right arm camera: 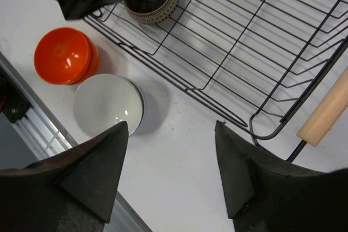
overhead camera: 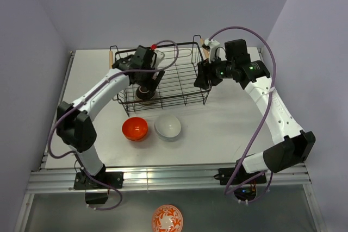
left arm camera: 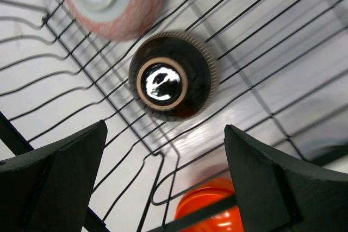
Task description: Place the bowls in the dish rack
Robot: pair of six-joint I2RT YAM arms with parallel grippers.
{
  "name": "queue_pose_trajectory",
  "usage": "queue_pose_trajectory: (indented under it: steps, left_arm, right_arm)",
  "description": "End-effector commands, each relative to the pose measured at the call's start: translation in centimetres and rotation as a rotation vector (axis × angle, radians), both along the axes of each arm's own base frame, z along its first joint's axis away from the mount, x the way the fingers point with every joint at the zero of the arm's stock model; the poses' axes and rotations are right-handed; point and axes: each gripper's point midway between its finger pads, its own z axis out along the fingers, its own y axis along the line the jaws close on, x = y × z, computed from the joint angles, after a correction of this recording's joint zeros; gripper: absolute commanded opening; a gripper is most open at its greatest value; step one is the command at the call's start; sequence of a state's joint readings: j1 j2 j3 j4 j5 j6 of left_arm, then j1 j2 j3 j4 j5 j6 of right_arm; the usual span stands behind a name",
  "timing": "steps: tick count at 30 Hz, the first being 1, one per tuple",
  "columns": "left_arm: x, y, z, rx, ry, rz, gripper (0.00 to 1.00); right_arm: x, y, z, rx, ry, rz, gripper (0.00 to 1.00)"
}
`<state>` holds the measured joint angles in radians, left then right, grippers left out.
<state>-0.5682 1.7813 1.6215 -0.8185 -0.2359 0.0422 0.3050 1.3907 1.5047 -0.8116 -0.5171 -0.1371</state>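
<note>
The left gripper [left arm camera: 163,161] hangs over the dish rack [overhead camera: 179,82] with its fingers spread wide and nothing between them. Directly below it, inside the rack, the dark grey-patterned bowl [left arm camera: 173,77] sits upside down, with the pinkish-white bowl [left arm camera: 114,1] also upside down close beside it. The right gripper [right arm camera: 171,161] is likewise spread and empty, just off the rack's corner near the wooden handle [right arm camera: 326,110]. Outside the rack's near side stand an orange bowl [right arm camera: 62,55] and a white bowl [right arm camera: 107,104] — mouths up, side by side.
</note>
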Motion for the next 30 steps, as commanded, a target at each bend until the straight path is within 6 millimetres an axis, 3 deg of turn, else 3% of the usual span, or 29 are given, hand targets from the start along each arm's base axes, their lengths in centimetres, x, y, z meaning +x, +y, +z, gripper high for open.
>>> queue_pose_trajectory:
  steps: [1, 2, 4, 5, 7, 8, 11, 12, 13, 21, 23, 30]
  left_arm:
    - [0.5, -2.5, 8.3, -0.313, -0.132, -0.101, 0.94]
    - [0.4, -1.8, 10.4, -0.390, -0.156, -0.116, 0.94]
    - [-0.3, -2.7, 13.1, -0.546, -0.172, -0.212, 0.95]
    - [-0.3, -1.5, 15.1, -0.612, -0.209, -0.180, 0.95]
    - [-0.9, -1.7, 16.9, -0.704, -0.235, -0.246, 0.98]
    - [-1.2, -0.7, 18.2, -0.735, -0.270, -0.241, 0.99]
    - [-2.2, -0.1, 19.6, -0.825, -0.287, -0.262, 0.99]
    - [-2.3, 0.0, 19.5, -0.847, -0.274, -0.255, 0.99]
    - [-2.4, 0.1, 19.8, -0.879, -0.263, -0.241, 0.99]
    - [-3.6, 1.9, 21.2, -0.974, -0.266, -0.241, 0.99]
    - [-3.9, 2.0, 21.0, -0.973, -0.265, -0.239, 0.99]
    - [-4.4, 1.9, 20.6, -0.995, -0.246, -0.230, 0.98]
  right_arm:
    - [-1.2, -0.4, 2.2, 0.013, -0.035, 0.061, 0.67]
    - [-1.9, -0.1, 2.4, 0.021, -0.042, 0.115, 0.61]
    - [-3.9, -0.2, 2.0, 0.024, -0.008, 0.167, 0.57]
    - [-4.9, 0.2, 1.9, 0.041, -0.004, 0.220, 0.53]
    - [-7.1, 0.2, 0.9, 0.042, 0.029, 0.268, 0.49]
    - [-7.6, 0.2, 0.5, 0.036, 0.020, 0.292, 0.47]
    - [-9.8, 0.8, -1.2, -0.026, -0.017, 0.346, 0.43]
    - [-9.5, 0.7, -2.4, -0.086, -0.032, 0.326, 0.42]
    - [-10.8, 2.3, -3.0, -0.108, -0.037, 0.393, 0.41]
    - [-14.6, 8.3, -8.5, -0.213, 0.045, 0.593, 0.33]
    - [-15.0, 9.9, -9.1, -0.205, 0.049, 0.619, 0.33]
    - [-14.6, 12.8, -11.1, -0.225, 0.056, 0.595, 0.33]
